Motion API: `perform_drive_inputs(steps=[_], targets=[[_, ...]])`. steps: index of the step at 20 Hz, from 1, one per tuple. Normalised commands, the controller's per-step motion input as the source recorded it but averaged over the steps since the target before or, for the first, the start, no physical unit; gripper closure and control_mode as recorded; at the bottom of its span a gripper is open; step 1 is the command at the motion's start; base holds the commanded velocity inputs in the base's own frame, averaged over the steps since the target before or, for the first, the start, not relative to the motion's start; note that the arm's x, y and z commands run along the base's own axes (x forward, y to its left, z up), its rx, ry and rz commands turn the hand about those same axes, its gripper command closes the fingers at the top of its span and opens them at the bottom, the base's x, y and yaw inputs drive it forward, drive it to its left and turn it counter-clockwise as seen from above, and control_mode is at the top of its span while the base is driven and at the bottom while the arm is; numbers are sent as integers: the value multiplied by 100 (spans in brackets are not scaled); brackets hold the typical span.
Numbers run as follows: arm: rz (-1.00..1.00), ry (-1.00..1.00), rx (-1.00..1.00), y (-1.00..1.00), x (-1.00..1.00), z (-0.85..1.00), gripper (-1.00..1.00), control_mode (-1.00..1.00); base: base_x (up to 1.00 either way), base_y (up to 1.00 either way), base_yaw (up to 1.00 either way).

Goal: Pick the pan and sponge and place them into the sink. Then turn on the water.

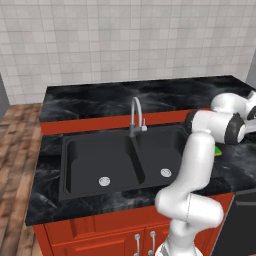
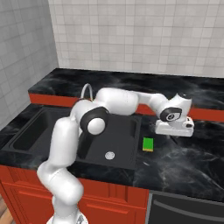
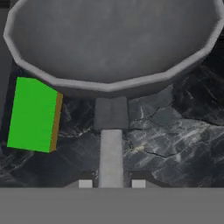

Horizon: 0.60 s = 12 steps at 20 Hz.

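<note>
In the hand view the pan (image 3: 113,39) is a round dark grey bowl at the top, with its straight handle (image 3: 110,148) running down between my fingertips. My gripper (image 3: 111,183) is open around that handle. The bright green sponge (image 3: 33,114) with a yellowish edge lies on the counter beside the pan's left rim. From the right base view, my hand (image 2: 174,127) hovers over the counter just right of the sponge (image 2: 148,144) and of the sink (image 2: 127,127). The black double-basin sink (image 1: 80,150) is empty, and no water shows at the silver faucet (image 1: 135,112).
Black marble counter (image 1: 100,100) surrounds the sink, with a raised ledge and a tiled wall behind. A dark appliance front (image 2: 188,210) sits below the counter at the right. My arm's elbow (image 2: 94,120) reaches over the right basin.
</note>
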Motion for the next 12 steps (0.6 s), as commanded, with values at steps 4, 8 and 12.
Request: perform_drive_inputs(steps=[4, 8, 12], targets=[[0, -8, -12, 83, -37, 28, 100, -100, 0, 0, 0], [0, -19, -14, 70, -47, 56, 100, -100, 0, 0, 0], [0, -23, -11, 60, -56, 62, 100, -100, 0, 0, 0]])
